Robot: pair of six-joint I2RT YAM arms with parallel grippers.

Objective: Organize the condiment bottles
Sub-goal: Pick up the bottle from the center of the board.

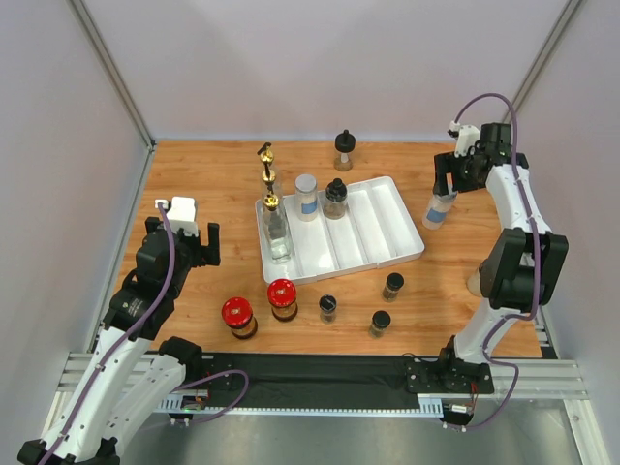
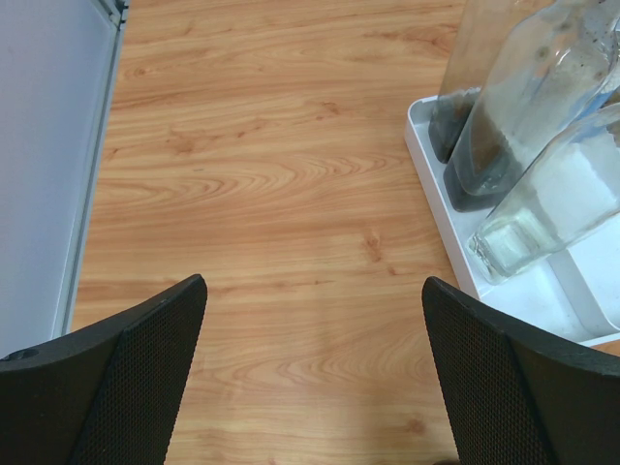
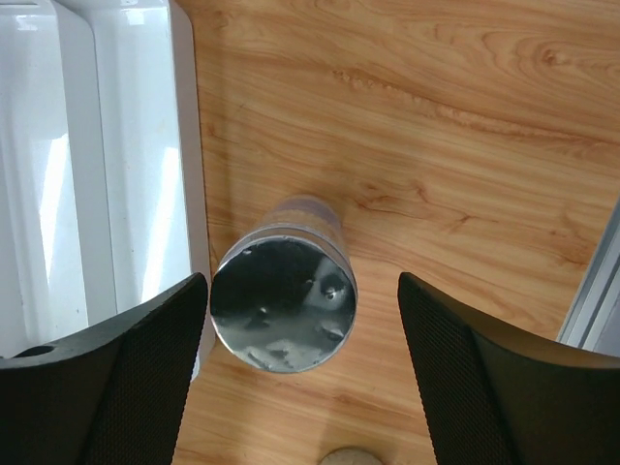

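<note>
1. Looking down from above at a wooden table point(image 1: 194, 184) with a white tray point(image 1: 383, 228) in the middle.
2. Standing in the tray's left slot, one behind the other: three tall clear bottles point(image 1: 276, 235) with gold spouts.
3. Sitting at the far end of the next slot: a pale-lidded jar point(image 1: 306, 197). Just beside it, one slot over: a dark jar point(image 1: 335, 199) with a black cap.
4. Standing alone on the wood behind the tray: a black-topped jar point(image 1: 343, 150).
5. Standing on the wood in front of the tray: two red-lidded jars point(image 1: 237, 315) close together. To their right, a little apart from each other: three small spice jars point(image 1: 327, 308) with black caps.
6. Hanging high over bare wood, just left of the tray: the left claw point(image 2: 312, 291). Spread wide, with nothing between its fingers. Showing at the right of its own camera view: the bottoms of the tall clear bottles in the tray.
7. Reaching down by the tray's right wall: the right claw point(image 3: 303, 281). Spread apart, one finger on each side of a silver-lidded jar point(image 3: 286, 305).
8. Not squeezing that jar: bare wood showing between the lid and the right finger. Left finger very close to the lid; cannot tell if touching.
9. Standing on the wood just outside the tray, not in any slot: that same silver-lidded jar, with a blue band round it.
</note>
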